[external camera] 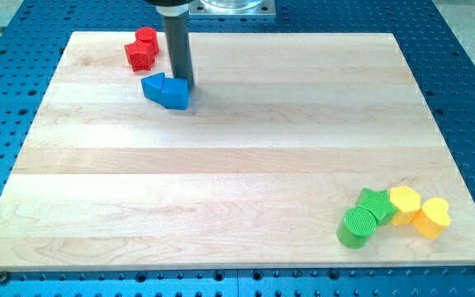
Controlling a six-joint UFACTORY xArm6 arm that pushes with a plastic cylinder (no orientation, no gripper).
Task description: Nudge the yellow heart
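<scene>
Well, our tip carries no claw and sits by the blue block. The yellow heart, bottom right, looks light and rigid; we'd push its flat side.

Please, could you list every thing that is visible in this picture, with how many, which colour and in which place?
Wooden board: one, pale wood, on blue perforated table.
Red blocks: two, touching, board's top left; shapes unclear.
Blue blocks: two, touching, just below the red ones.
Green star block: one, bottom right.
Green cylinder block: one, below-left of the star, touching it.
Yellow hexagon-like block: one, right of the star.
Yellow heart block: one, rightmost in the cluster.
Dark rod, my tip: one, at the blue blocks' upper right edge.
</scene>
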